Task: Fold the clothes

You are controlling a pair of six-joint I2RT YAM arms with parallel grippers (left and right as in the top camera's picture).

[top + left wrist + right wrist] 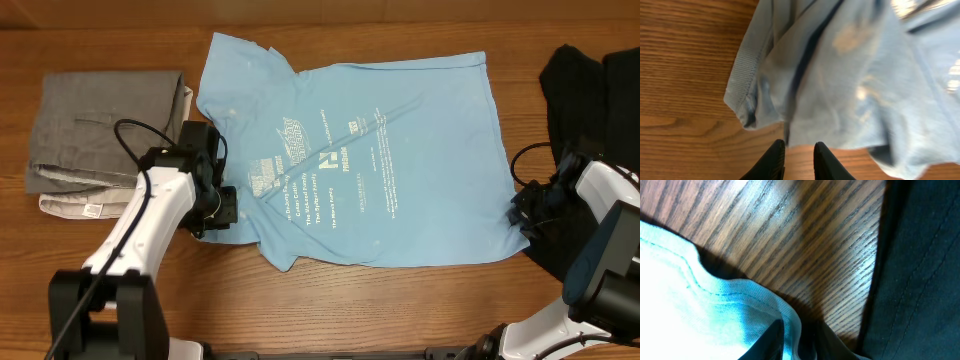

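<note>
While the light blue short-sleeved cotton T-shirt [400, 150] is lying spread flat, white print up, across the middle of the wooden table [400, 300], both arms are working along its lower edge.

The left gripper [215, 208] is sitting at the lower-left sleeve [742, 75]. In the left wrist view its fingers [774, 160] are standing a narrow gap apart with bare wood between them. The sleeve's ribbed hem is lying just beyond the tips, and nothing is being held.

The right gripper [522, 212] is sitting at the lower-right hem corner [765, 292]. In the right wrist view the hem edge is running down between the narrowly parted fingers, but it cannot be told whether they are pinching it.

A folded grey garment [100, 130] is resting at the upper left of the overhead frame. A crumpled black garment [590, 90] is lying along the right edge.

Judging by the flat shirt, no fold is made yet, and the step in hand looks like taking hold of the lower edge. The next move is calling for the left fingertips to get cloth between them and for both pinches to be firm. The two arms could then lift evenly and carry the edge toward the top of the frame.
</note>
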